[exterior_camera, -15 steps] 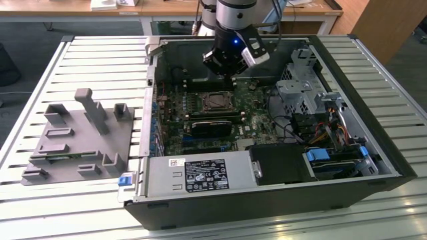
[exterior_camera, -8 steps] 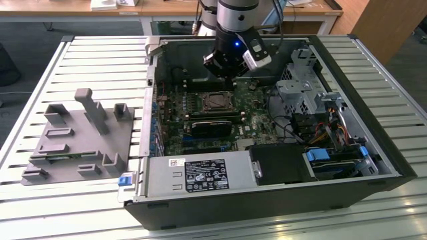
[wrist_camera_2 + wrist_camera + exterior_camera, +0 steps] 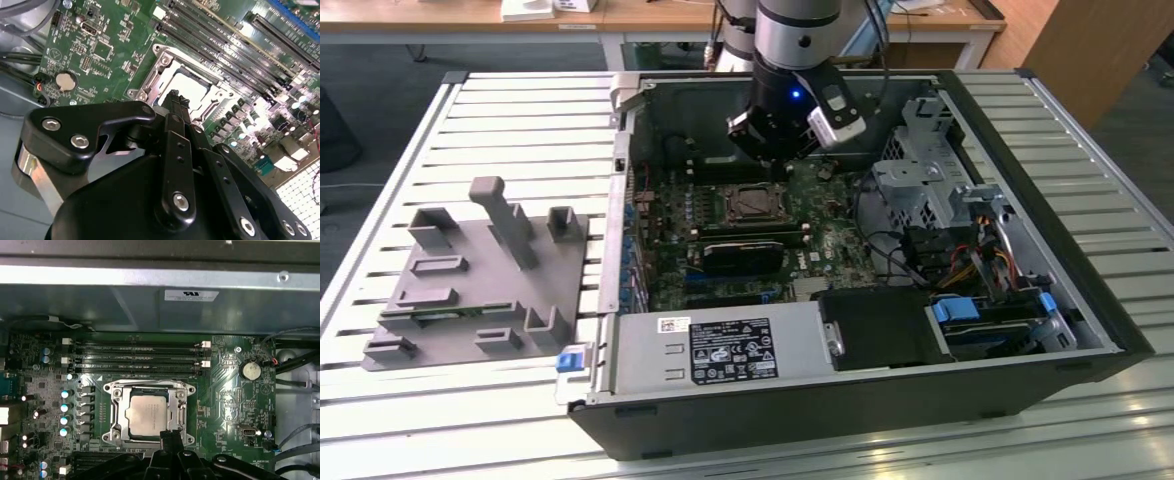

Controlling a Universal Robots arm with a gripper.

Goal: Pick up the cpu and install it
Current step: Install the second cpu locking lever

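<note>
The cpu (image 3: 147, 414) was observed seated in the socket (image 3: 148, 412); the gripper (image 3: 171, 436) fingers were closed together, holding nothing.

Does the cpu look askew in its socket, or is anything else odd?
The cpu lies inside the socket frame squarely, its edges parallel to the frame's. The pincer hovers by its corner. Nothing on the motherboard looks damaged or loose.

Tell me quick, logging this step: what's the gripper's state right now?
Gripper: shut, holding nothing; its tips sit above the cpu lying in the socket.
</note>
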